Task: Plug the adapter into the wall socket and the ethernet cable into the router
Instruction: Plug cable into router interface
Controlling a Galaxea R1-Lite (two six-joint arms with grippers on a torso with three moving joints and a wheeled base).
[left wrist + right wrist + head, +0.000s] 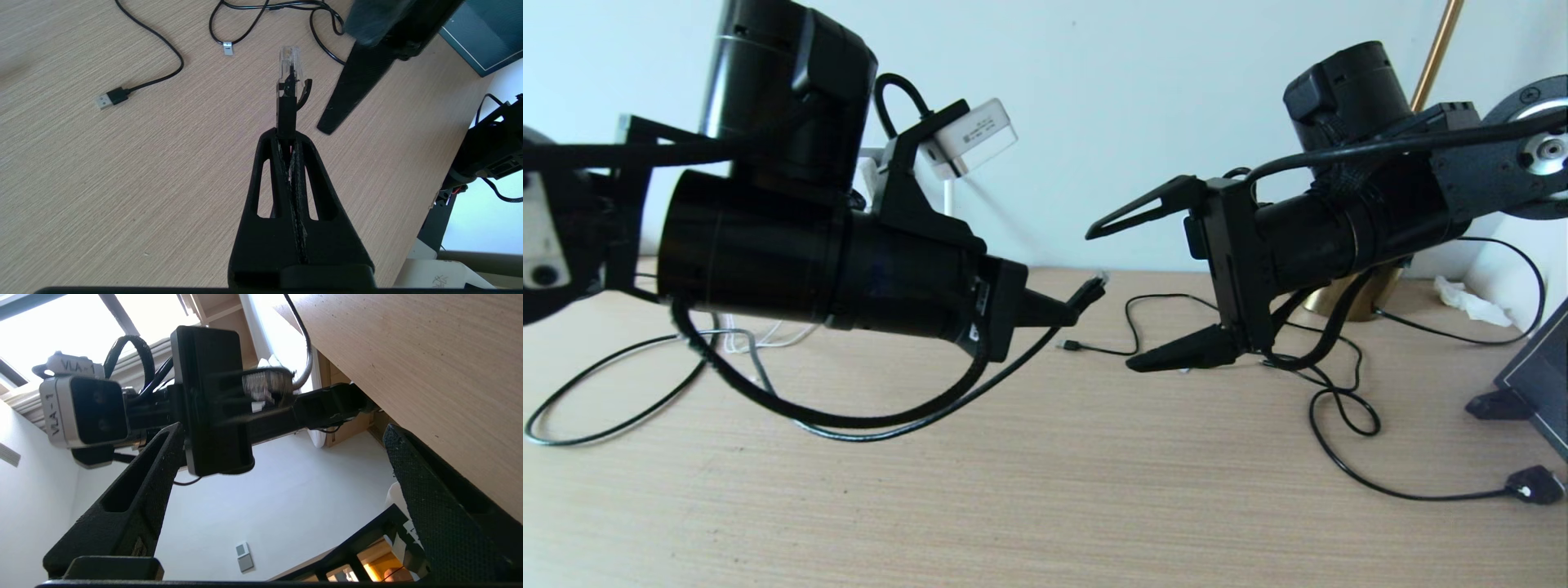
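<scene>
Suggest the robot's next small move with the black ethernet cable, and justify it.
Probably bring the open right gripper around the clear plug of the black ethernet cable, which juts from the shut left gripper: the right fingers stand wide, facing that plug, suggesting a handover or regrasp.

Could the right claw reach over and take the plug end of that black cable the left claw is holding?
Probably yes. The right claw is wide open, facing the ethernet cable plug that sticks out past the shut left claw, with only air between.

black ethernet cable [286, 102], clear clip plug forward, lifted above table, trailing in a loop
</scene>
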